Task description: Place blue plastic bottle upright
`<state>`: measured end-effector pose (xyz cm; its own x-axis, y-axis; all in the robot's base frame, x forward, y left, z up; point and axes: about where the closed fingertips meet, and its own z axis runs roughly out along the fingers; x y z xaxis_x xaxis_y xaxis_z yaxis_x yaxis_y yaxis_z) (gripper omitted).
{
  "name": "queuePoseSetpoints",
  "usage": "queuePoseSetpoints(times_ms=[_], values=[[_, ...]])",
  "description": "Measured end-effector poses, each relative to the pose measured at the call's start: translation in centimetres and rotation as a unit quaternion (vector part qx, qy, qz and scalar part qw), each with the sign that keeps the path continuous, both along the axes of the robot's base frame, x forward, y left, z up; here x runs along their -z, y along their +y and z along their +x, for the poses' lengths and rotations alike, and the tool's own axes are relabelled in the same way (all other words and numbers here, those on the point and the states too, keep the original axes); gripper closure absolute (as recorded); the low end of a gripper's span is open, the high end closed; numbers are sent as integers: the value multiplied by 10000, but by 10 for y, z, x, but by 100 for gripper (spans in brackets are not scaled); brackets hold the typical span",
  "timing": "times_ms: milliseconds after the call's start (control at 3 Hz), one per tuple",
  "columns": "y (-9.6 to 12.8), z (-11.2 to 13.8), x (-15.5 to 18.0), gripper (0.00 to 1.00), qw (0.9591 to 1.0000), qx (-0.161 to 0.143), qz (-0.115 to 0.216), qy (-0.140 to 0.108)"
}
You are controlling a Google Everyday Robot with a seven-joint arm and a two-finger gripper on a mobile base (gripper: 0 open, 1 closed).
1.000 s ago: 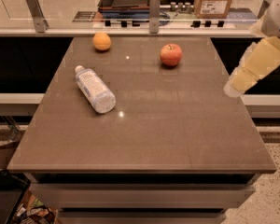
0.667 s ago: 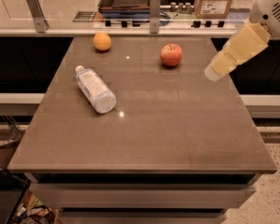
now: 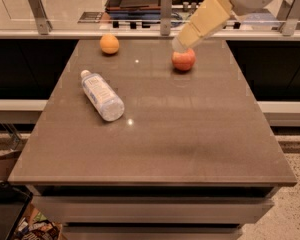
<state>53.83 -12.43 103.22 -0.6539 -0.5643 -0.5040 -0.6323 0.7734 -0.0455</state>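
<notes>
The blue plastic bottle (image 3: 102,94) lies on its side on the left half of the brown table (image 3: 190,139), white cap toward the far left, base toward the near right. My gripper (image 3: 181,43) hangs above the far middle of the table, on a beige arm coming in from the upper right. Its tip is just above the red apple (image 3: 183,60), well to the right of the bottle and apart from it. It holds nothing that I can see.
An orange (image 3: 109,44) sits at the far left of the table. A counter with metal posts (image 3: 165,6) and a glass rail runs behind the table. A floor gap lies to the right of the table.
The arm has swung left and farther over the table, from beyond the right edge to above the apple. The bottle, apple and orange have not moved.
</notes>
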Motion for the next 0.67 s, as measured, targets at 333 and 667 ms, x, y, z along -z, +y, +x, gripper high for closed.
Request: queuePoseSetpoints(times_ms=[333,667], values=[[9,1,-3,0,9993,321,192,93],[8,1,-3,0,9992,327,194,92]])
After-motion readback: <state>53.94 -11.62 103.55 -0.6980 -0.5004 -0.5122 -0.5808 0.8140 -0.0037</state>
